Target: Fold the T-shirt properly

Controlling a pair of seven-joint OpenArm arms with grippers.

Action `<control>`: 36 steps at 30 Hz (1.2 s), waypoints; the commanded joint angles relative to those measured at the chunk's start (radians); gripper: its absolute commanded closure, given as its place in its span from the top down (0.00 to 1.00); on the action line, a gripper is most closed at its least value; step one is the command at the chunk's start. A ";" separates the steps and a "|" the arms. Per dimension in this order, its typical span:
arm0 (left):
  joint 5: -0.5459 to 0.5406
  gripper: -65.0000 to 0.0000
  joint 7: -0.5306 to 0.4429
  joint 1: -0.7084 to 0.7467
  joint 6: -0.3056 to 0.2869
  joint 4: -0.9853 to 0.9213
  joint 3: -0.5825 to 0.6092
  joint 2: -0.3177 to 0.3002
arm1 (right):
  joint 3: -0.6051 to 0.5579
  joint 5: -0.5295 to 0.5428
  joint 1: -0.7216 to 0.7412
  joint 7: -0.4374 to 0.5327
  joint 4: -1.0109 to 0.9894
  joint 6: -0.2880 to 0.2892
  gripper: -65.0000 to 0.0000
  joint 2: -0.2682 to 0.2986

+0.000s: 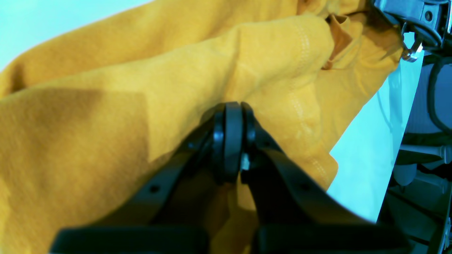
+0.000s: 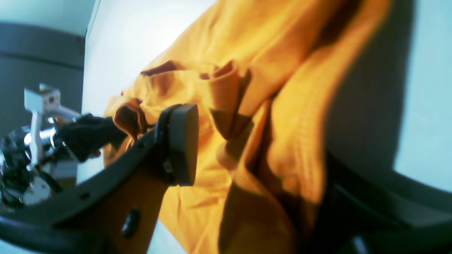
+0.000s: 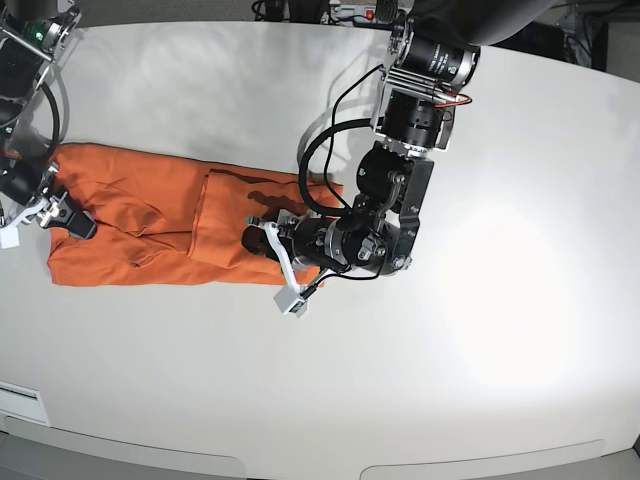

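Note:
The orange T-shirt (image 3: 150, 215) lies partly folded on the left half of the white table (image 3: 500, 350), one flap laid over its middle. My left gripper (image 3: 255, 238) is at the shirt's right end. In the left wrist view its fingers meet tip to tip (image 1: 233, 109), shut on a fold of the T-shirt (image 1: 141, 106). My right gripper (image 3: 78, 225) is at the shirt's left edge. The right wrist view shows its jaws standing wide apart (image 2: 257, 158), with bunched T-shirt cloth (image 2: 282, 70) between them and one grey pad (image 2: 183, 144) bare.
The left arm's body and black cables (image 3: 330, 150) reach over the shirt's right end. Dark equipment (image 3: 350, 10) lines the table's far edge. A white label (image 3: 20, 402) sits at the near left corner. Bare tabletop stretches to the right and front.

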 commanded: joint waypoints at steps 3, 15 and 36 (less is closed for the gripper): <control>0.024 0.00 0.022 -0.018 0.006 0.006 0.000 0.002 | 0.003 -0.036 0.014 0.051 0.010 -0.002 0.16 0.009; -0.270 0.00 0.037 -0.072 -0.153 0.007 -0.001 0.002 | 0.003 -0.116 0.047 0.063 0.011 -0.002 0.00 0.062; -0.278 0.00 0.190 -0.167 -0.155 0.007 -0.001 -0.025 | 0.003 -0.274 -0.028 0.093 0.484 -0.002 0.00 0.143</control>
